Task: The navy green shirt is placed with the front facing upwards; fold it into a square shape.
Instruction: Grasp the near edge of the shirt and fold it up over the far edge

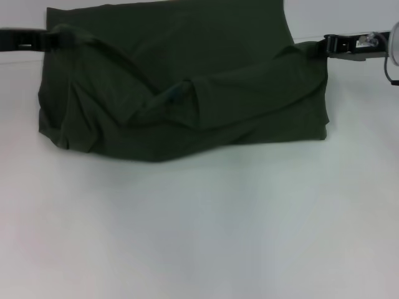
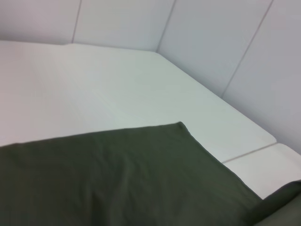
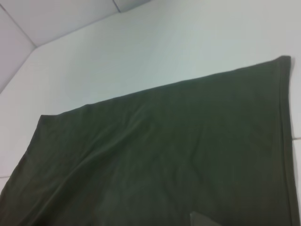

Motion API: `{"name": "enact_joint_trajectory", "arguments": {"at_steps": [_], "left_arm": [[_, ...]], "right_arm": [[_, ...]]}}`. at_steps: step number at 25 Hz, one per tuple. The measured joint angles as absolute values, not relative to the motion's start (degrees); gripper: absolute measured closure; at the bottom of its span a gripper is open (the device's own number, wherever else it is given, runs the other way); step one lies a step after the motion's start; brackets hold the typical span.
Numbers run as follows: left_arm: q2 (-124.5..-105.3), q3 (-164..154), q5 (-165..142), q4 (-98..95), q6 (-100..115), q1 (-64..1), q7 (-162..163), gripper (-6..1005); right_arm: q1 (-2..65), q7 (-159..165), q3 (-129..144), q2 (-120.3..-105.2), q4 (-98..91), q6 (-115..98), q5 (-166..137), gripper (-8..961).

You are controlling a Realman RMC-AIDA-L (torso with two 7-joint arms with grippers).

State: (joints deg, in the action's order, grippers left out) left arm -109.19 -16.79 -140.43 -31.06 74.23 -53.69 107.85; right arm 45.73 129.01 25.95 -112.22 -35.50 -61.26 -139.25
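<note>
At 12 o'clock on the table (image 1: 199,237) lies the navy green shirt (image 1: 187,93); we've got left gripper (image 1: 55,38) & right gripper (image 1: 321,47) apparently clamped on its lifted edge, at 10 & 2, carrying the fold over.

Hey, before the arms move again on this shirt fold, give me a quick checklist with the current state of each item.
1. Left pincer at the green shirt's left edge: ok.
2. Right pincer at the shirt's right edge: ok.
3. Grip firm on both sides: cannot tell, fabric hides the tips.
4. Folded layer flat: not ok, it sags and bunches in the middle.
5. Edges squared up: not ok, left side is crumpled.
6. Shirt fully on the white table: ok in the head view.
</note>
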Motion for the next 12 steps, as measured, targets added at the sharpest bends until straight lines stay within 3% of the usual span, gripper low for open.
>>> {"name": "enact_joint_trajectory", "arguments": {"at_steps": [12], "left_arm": [[-109.95,-20.5,-135.1,-27.8,65.1,-55.5,106.7,937]], "right_arm": [[48.4,128.8,30.0,-113.49,-32.9,-51.4,-138.6,934]]}}
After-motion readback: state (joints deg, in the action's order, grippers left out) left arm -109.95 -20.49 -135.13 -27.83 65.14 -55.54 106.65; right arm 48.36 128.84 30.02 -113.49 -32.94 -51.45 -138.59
